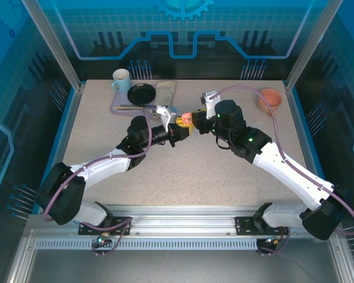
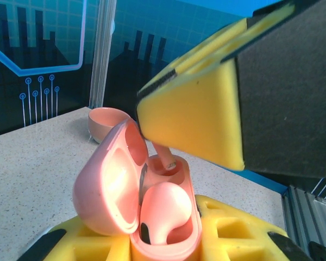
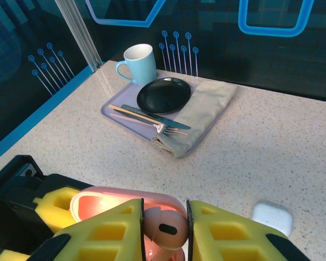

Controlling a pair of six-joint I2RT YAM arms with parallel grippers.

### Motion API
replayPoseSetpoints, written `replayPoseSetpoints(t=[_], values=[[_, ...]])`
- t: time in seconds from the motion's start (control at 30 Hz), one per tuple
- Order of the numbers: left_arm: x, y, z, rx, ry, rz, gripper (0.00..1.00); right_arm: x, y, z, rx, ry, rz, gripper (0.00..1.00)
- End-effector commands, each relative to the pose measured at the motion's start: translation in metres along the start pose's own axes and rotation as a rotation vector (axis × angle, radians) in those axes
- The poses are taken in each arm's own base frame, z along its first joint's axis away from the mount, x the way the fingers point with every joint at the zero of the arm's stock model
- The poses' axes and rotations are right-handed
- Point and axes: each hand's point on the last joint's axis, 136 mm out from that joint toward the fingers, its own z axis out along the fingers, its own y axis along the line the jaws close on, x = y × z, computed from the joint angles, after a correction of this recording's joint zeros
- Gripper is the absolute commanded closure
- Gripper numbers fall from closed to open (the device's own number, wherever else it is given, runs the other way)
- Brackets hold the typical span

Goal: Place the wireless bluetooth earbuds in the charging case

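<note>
Holding entry, item one: salmon-pink earbud (image 3: pixel 168 225), pinched by its bulb between the yellow foam pads (image 3: pixel 108 234) of the right gripper (image 3: pixel 164 239), jaws drawn in to a narrow gap, stem hanging below the fingertips at the mouth of the far socket; whether it has entered cannot be told. Item two: second earbud (image 2: pixel 163 209), same colour, seated in the near socket. Item three: charging case (image 2: pixel 106 187), pink, lid hinged open, clamped by its lower body between the fingers of the left gripper (image 1: pixel 178 131) and held directly under the right fingertips. Handling, judged: earbuds very light, hard, glossy and rounded, likely to squirt out of a tight pinch; best held across the bulb with the stem left free. The case is rigid and smooth, with a hinge that would suffer from side load. Obstructions: the raised lid stands close beside the right gripper's inner finger. Surroundings: white case (image 3: pixel 271 217) on the table (image 3: pixel 261 136) just outside the right finger; beyond the fingertips, well apart, a tray (image 3: pixel 111 106) with mug (image 3: pixel 138 64), black plate (image 3: pixel 164 94), cutlery (image 3: pixel 146 119) and napkin (image 3: pixel 201 117); bowl (image 1: pixel 270 100) farther off behind the right wrist.
</note>
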Motion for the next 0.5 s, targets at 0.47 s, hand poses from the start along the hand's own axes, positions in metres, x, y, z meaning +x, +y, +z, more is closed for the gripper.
replayPoseSetpoints(t=[0.47], values=[[-0.027,-0.012,-0.001,0.028,-0.061,0.038,1.00,0.005,0.010,0.001,-0.030,-0.028,-0.095,0.79]])
